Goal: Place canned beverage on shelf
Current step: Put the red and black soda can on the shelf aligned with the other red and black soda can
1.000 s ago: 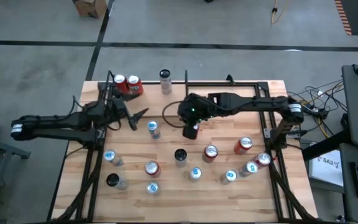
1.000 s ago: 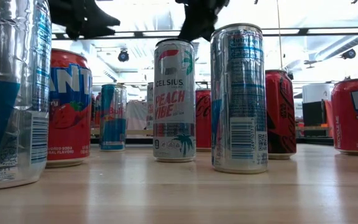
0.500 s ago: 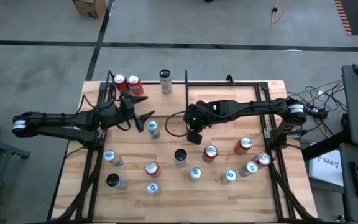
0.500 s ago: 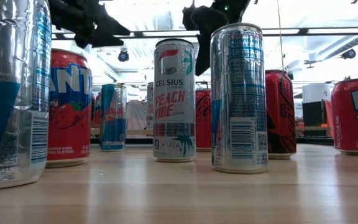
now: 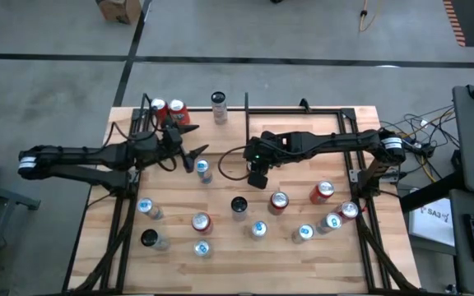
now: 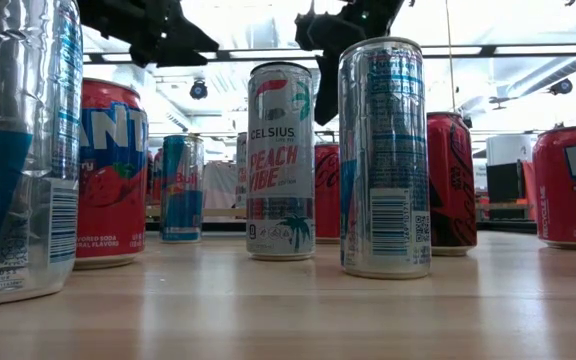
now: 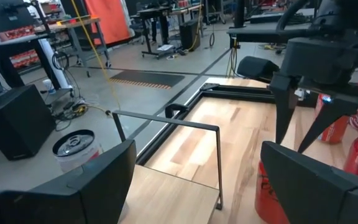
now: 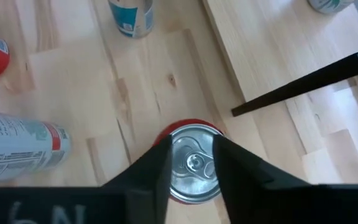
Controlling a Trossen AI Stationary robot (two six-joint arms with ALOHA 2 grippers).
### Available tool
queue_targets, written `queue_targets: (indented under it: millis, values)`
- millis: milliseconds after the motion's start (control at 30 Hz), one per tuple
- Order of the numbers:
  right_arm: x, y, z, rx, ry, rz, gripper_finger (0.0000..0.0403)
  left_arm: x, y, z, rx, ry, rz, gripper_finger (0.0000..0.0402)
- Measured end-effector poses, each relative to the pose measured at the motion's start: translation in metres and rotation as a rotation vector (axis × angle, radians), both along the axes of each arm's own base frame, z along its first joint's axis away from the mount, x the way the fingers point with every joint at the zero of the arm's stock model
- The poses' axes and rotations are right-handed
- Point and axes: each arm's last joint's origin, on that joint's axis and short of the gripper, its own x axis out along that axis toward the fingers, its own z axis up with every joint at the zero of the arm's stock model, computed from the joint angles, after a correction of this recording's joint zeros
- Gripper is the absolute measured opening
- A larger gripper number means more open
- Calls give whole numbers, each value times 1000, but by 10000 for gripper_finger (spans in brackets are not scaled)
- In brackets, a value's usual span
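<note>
Jaws on the right gripper stand only partly parted, narrower than the can under them, and they hold nothing. In the right wrist view the two dark fingers frame the silver lid of a red can from above. The low view puts this gripper higher than the can tops, so I judge it is lined up over the can and has not come down around it. That centring makes sense: a can standing upright is best taken straight down, one finger on each side.

Measured from the shelf, the wide raised plank along the far left half of the table, the red can stands close by its near right corner, out toward the table's middle. It is not yet on the shelf's plank, where two red cans stand. I judge the jaws must widen further before they can drop past the rim.

Also close to the shelf, the left gripper hovers with its fingers spread wide and nothing between them. A blue-topped can stands just beyond it, on the side away from the shelf.
</note>
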Motion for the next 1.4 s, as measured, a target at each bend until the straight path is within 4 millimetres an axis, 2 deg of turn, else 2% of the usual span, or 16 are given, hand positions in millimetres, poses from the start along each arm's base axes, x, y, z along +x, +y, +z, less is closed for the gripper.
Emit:
queue_targets:
  millis: [267,467,600,767,867,1167,1400]
  values:
    - [0,0,0,-5,2,8,228,3,0,-3,-1,15,0,330]
    - [2,0,1,-37,-6,60,273,6,1,-2,12,29,-2,330]
    - [1,0,1,-30,-4,53,285,8,1,-4,16,40,-3,330]
    - [-6,5,-10,-49,76,232,290,10,1,-5,16,48,-3,330]
    - [-10,6,-15,-55,89,271,288,11,1,-6,16,52,-3,330]
    - [-18,1,-22,-83,-27,260,282,12,1,-7,20,53,-3,330]
    - [-19,-7,-30,-78,-44,243,293,12,1,-6,25,48,-3,330]
